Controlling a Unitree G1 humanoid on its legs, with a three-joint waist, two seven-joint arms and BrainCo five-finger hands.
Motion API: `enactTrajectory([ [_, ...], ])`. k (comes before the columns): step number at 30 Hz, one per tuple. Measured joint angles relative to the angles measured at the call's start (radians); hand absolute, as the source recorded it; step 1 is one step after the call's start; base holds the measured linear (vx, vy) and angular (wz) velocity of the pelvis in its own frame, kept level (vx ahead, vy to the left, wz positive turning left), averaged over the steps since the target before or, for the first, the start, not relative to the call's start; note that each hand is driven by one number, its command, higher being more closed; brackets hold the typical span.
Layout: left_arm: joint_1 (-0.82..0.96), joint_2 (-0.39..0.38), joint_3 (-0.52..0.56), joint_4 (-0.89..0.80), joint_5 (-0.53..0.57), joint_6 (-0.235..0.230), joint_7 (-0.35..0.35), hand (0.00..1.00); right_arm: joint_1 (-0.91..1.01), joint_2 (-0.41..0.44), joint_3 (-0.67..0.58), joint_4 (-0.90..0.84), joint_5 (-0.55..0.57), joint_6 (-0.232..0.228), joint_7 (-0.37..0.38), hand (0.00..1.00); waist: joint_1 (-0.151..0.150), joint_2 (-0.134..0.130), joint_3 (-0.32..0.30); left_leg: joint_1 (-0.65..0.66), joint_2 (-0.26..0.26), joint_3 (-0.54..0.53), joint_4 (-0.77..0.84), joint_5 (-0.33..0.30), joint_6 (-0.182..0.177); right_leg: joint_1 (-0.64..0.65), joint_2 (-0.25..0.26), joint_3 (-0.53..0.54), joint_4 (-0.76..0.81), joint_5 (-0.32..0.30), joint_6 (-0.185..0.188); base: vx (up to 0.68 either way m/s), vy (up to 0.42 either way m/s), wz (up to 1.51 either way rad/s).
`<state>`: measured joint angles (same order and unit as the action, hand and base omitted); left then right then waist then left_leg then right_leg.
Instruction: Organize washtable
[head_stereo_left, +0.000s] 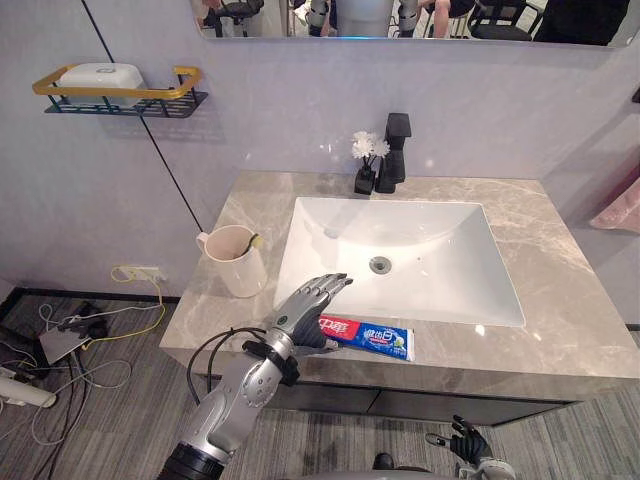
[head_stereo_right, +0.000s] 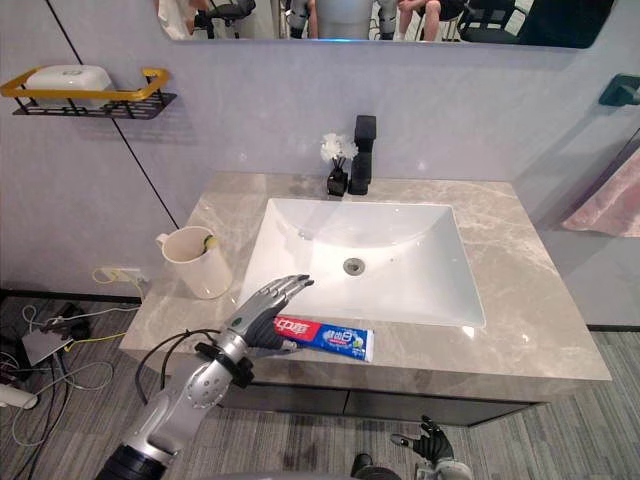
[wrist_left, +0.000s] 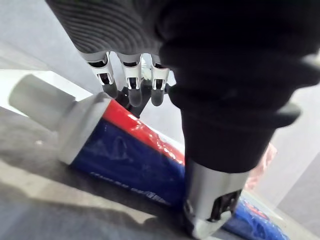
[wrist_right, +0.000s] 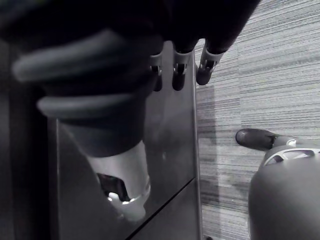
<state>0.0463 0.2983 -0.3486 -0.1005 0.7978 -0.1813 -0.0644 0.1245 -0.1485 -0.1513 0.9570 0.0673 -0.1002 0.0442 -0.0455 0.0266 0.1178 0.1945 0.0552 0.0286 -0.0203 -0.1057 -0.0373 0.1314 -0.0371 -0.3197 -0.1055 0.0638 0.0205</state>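
**Mia:** Where is the toothpaste tube (head_stereo_left: 375, 338)?

**Ben:** It lies flat on the table (head_stereo_left: 560, 330), close to the front edge. It is just below the white sink (head_stereo_left: 430, 260), in the lower middle of the picture.

**Mia:** Does the robot have it?

**Ben:** Not yet, I think. The left hand (head_stereo_left: 305, 305) is right over the cap end. Its fingers (wrist_left: 131, 85) are stretched out and only a little bent, so they are not wrapped round the tube. The thumb (wrist_left: 210, 200) is down beside it. The right hand (head_stereo_left: 468, 440) hangs low in the lower right corner, loose and empty.

**Mia:** How should it grab the tube?

**Ben:** I would close the fingers and thumb round the fat part near the cap (wrist_left: 35, 100). The tube looks round and firm there. The far end is flat and thin, so it would bend. The skin of the tube looks shiny and slippery, and the table is smooth. A push could slide the tube off the front edge, so it should squeeze from both sides at once, and softly, or paste may come out.

**Mia:** Where could it go?

**Ben:** Maybe in the cup (head_stereo_left: 235, 262) at the middle left. That is my guess.

**Mia:** What are the things like?

**Ben:** The tube is red and blue with a pale round cap. The table is grey stone with light veins. The sink is a smooth white box shape. The cup is pale, with a handle.
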Motion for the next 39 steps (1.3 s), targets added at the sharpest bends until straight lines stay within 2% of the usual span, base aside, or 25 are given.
enactTrajectory([
  [3,-0.003,-0.003,0.002,0.013,0.0,0.0,0.004,1.0,-0.001,0.0,0.0,0.0,0.0,0.0,0.0,0.0,-0.002,0.001,0.0,0.0,0.0,0.0,0.0,0.0,0.0,0.0,0.0,0.001,0.0,0.0,0.0,0.0,0.0,0.0],
  [8,-0.027,-0.002,0.028,0.021,-0.001,0.002,0.001,1.0,-0.006,-0.001,0.0,-0.003,0.0,0.0,0.0,0.0,-0.028,0.005,0.001,0.005,0.002,0.007,-0.004,-0.001,-0.001,-0.001,0.003,0.009,0.0,0.0,0.0,0.0,0.02,-0.05],
  [15,-0.019,0.005,0.028,0.02,-0.005,-0.001,0.001,1.0,0.002,0.0,-0.003,-0.036,0.001,0.001,0.0,0.0,-0.026,0.008,0.002,0.01,0.002,0.016,-0.004,-0.003,0.0,0.0,0.003,0.018,0.0,0.0,0.0,0.0,0.018,-0.03],
  [24,0.011,0.007,0.033,0.019,-0.02,0.002,0.004,1.0,0.013,0.003,-0.053,-0.04,0.017,0.001,-0.019,0.0,-0.026,0.009,0.002,0.011,0.005,0.028,-0.003,-0.004,-0.001,-0.001,0.006,0.024,0.0,0.0,0.0,0.0,0.007,-0.01],
  [27,0.021,0.006,0.038,0.013,-0.033,0.004,0.008,1.0,0.024,0.007,-0.103,-0.04,0.041,0.001,-0.023,0.0,-0.026,0.009,0.001,0.01,0.007,0.032,-0.003,-0.006,-0.002,-0.005,0.008,0.029,0.0,0.0,0.0,0.0,0.023,-0.06],
  [32,0.034,-0.007,0.043,-0.016,-0.064,0.012,0.027,1.0,0.042,0.012,-0.169,-0.04,0.062,0.001,-0.036,0.0,-0.025,0.009,0.001,0.009,0.011,0.051,-0.004,-0.009,-0.003,-0.015,0.014,0.048,0.0,0.002,-0.003,0.0,0.021,-0.12],
  [39,0.056,-0.052,0.051,-0.156,-0.143,0.011,0.091,1.0,0.07,0.029,-0.234,-0.041,0.08,0.0,-0.048,0.0,-0.023,0.011,-0.001,0.016,0.014,0.064,-0.003,-0.011,-0.004,-0.014,0.017,0.061,0.001,0.005,-0.006,0.0,0.01,-0.04],
])
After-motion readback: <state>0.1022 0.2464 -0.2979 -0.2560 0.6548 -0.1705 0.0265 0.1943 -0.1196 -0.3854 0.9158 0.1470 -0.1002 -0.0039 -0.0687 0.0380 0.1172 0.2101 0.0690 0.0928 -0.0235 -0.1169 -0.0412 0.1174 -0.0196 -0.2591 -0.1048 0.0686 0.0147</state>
